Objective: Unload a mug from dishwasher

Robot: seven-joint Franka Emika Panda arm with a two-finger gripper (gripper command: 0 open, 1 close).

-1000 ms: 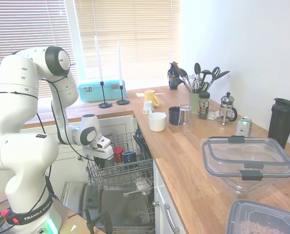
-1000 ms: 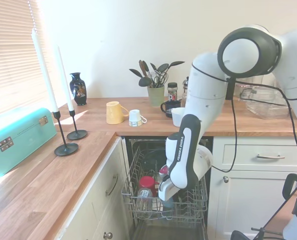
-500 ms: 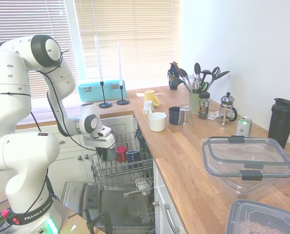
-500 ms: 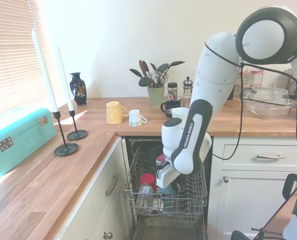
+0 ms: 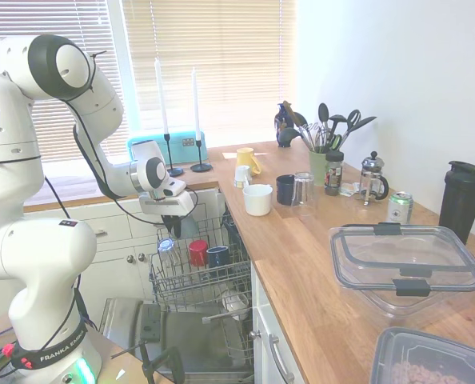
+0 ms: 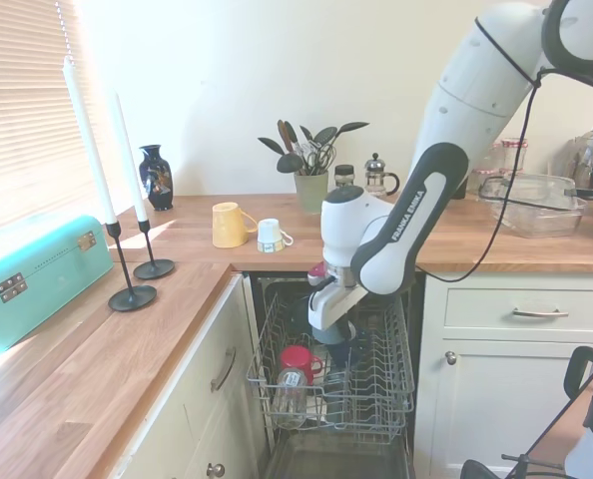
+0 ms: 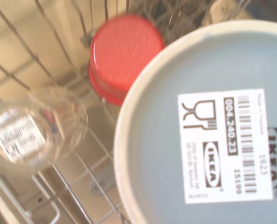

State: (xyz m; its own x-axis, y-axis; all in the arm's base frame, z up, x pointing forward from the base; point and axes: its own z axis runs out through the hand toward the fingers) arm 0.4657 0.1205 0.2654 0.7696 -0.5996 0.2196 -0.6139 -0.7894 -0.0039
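Lifted since a second ago, the gripper now hangs above the dishwasher rack, clamped on the mug (grey underside, white IKEA label). Below remain a red mug and a glass.

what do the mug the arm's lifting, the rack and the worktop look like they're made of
Mug: probably ceramic, matte grey-blue glaze; unglazed pale foot ring around its stickered base. Rack: grey wire, likely coated metal, going by the thin rods. Worktop: wood, with visible grain and plank joints, satin sheen.
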